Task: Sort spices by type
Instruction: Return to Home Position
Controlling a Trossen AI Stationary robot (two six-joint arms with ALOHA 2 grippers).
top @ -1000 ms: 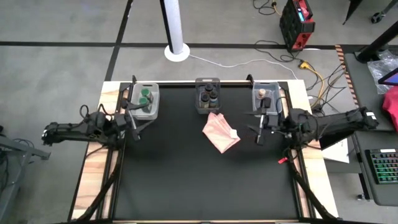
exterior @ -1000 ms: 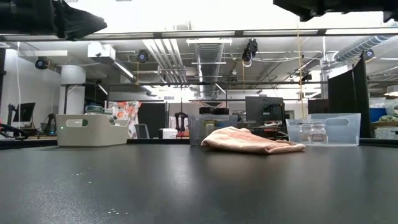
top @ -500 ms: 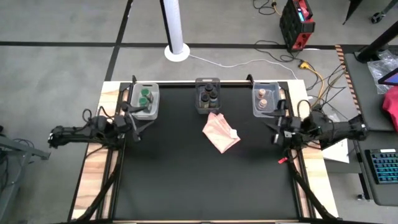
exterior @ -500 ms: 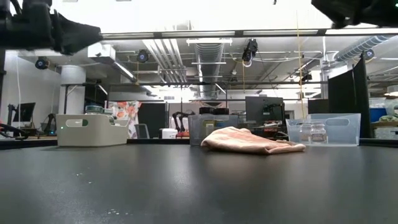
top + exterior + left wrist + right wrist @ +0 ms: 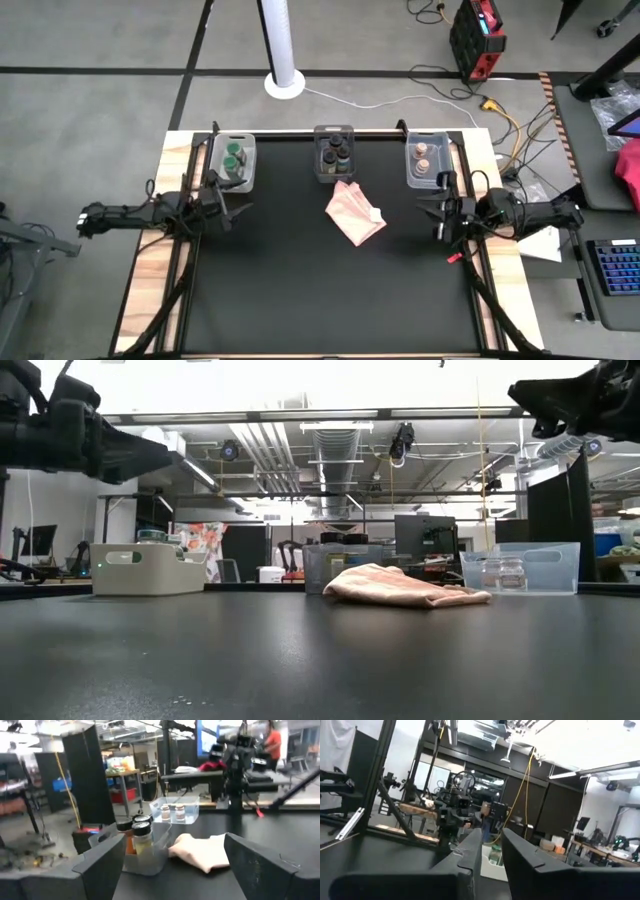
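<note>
The spice jars stand in three bins along the far edge. Two green-lidded jars (image 5: 232,156) are in the left bin (image 5: 247,175), several dark-lidded jars (image 5: 335,152) in the middle bin (image 5: 334,129), and two pinkish-tan-lidded jars (image 5: 422,158) in the right bin (image 5: 423,181). My left gripper (image 5: 232,205) hovers open by the left edge, near side of the left bin, pointing right. My right gripper (image 5: 432,215) hovers by the right edge, near side of the right bin, pointing left, with a narrow gap (image 5: 491,832) between its fingers. Neither touches anything.
A crumpled pink cloth (image 5: 355,212) lies on the black mat, near side of the middle bin. In the low view it (image 5: 405,585) sits between the bins. The mat's near half is bare. A person stands in the room beyond the right arm.
My right gripper has drawn back from beside the right bin toward the table's right edge and sunk lower. My left arm has sunk lower by the left edge and swung a little toward the near side. Jars, bins and cloth have stayed put.
</note>
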